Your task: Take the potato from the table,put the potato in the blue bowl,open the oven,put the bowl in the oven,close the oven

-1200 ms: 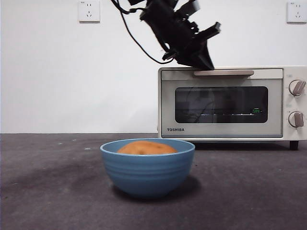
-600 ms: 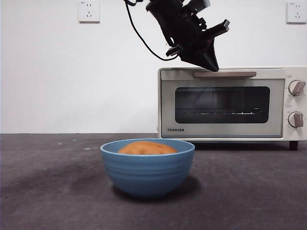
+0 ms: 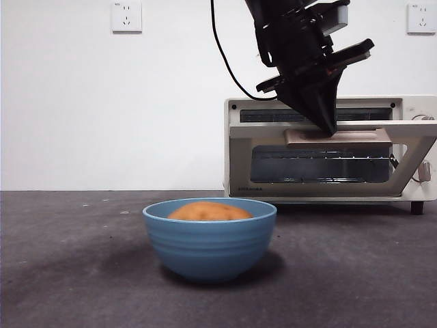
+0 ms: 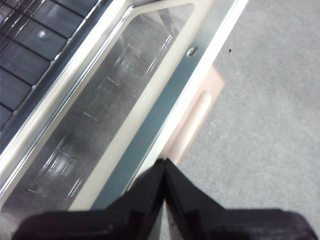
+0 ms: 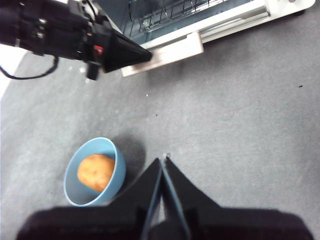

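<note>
So the potato (image 3: 202, 210) is sitting inside the blue bowl (image 3: 209, 239), just its orange-brown top poking over the rim from the front. In the right wrist view you can see it lying against one side of the bowl's inside. The bowl stands on the table (image 3: 75, 273), near the front, well apart from the oven (image 3: 328, 150), which is further back and to the right.

The oven door (image 3: 321, 160) is partway open, tilted out from the top, so there's a dark slot showing along the upper edge and the wire rack (image 4: 25, 35) is visible inside. The beige handle (image 3: 338, 137) sticks out toward the camera.

The left gripper (image 3: 329, 126) comes down from above, with its black jaws pinched together to a point. The tip is right at the door's top edge, by the handle, pressing on it rather than grasping anything as far as I can tell. The left wrist view looks straight down the door glass with the handle just past the jaw tips.

The right gripper (image 5: 163, 162) hangs well above the table with its jaws clenched together on nothing, bowl off to one side below it.

Two wall sockets (image 3: 127, 15) up on the white wall behind.
</note>
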You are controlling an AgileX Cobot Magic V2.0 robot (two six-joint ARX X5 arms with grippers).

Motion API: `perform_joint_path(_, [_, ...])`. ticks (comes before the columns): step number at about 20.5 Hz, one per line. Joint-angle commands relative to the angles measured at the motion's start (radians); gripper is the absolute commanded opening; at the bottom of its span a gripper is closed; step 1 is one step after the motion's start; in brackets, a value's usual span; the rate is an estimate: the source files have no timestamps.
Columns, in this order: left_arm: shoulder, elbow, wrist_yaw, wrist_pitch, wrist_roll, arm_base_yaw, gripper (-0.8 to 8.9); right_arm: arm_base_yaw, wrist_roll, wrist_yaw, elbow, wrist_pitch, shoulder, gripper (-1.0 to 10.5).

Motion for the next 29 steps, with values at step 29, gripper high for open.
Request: perform_joint_path(29, [-0.481, -0.21, -0.105, -0.29, 0.006, -0.088, -0.06, 0.0, 0.022, -0.106, 0.064, -0.13, -0.03, 0.0])
